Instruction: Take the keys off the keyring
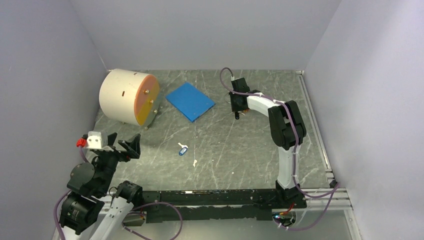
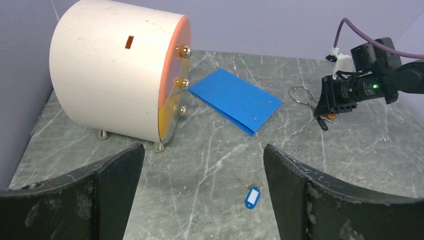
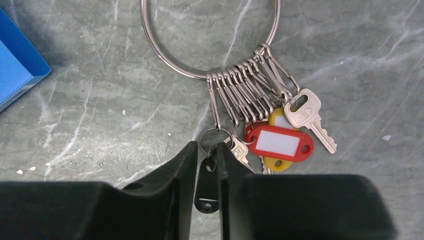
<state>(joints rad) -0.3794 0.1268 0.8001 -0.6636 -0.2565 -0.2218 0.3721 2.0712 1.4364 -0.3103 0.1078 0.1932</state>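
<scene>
The keyring is a thin silver loop lying flat on the grey table, strung with several clips. From the clips hang the keys: one with a black tag, a red tag, a yellow tag and a bare silver key. My right gripper is down on the bunch, its fingers closed on the black tag's two sides. In the left wrist view the keyring lies just left of the right gripper. My left gripper is wide open and holds nothing, hovering at the near left.
A loose key with a blue-and-white tag lies mid-table, between my left fingers in the left wrist view. A blue square pad lies at the back. A white cylinder with an orange face stands back left. Walls enclose three sides.
</scene>
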